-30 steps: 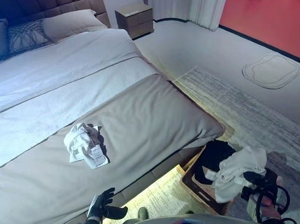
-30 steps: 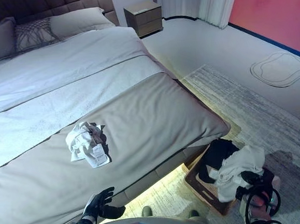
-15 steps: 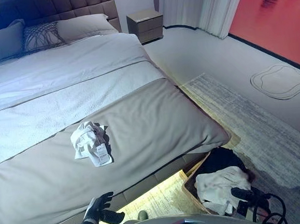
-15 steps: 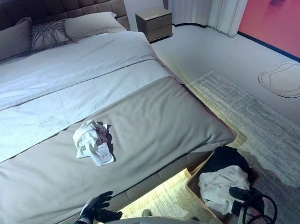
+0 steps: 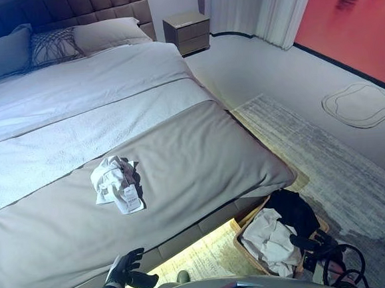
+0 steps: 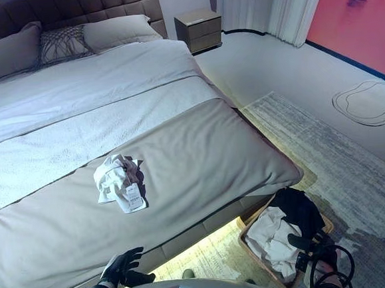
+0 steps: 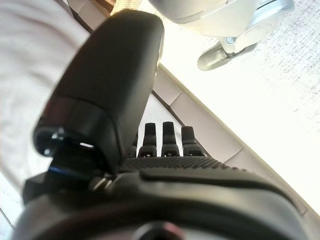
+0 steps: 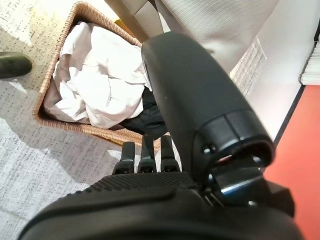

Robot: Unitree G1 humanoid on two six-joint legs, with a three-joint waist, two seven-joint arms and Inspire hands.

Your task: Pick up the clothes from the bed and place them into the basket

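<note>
A crumpled white garment with a tag [image 5: 115, 181] lies on the grey cover of the bed [image 5: 199, 143], near its foot. A wicker basket [image 5: 238, 232] stands on the floor by the bed's corner and holds a white garment [image 5: 268, 235] and a dark one [image 5: 296, 206]. My right hand [image 5: 314, 242] is open and empty just beside the basket's near side. In the right wrist view its fingers [image 8: 142, 152] point straight at the basket [image 8: 85, 127] and the white garment [image 8: 105, 85]. My left hand [image 5: 127, 272] is open and empty, low by the bed's front edge.
Pillows [image 5: 104, 32] lie at the headboard. A nightstand [image 5: 187, 31] stands at the bed's far corner, with curtains [image 5: 255, 5] behind. A patterned rug [image 5: 327, 153] runs under the basket. A flat round mat [image 5: 359, 104] lies on the floor at the right.
My right hand held the white garment above the basket; it has lowered and let go, and the garment now lies in the basket. The camera shifted early on. The left hand stayed.
</note>
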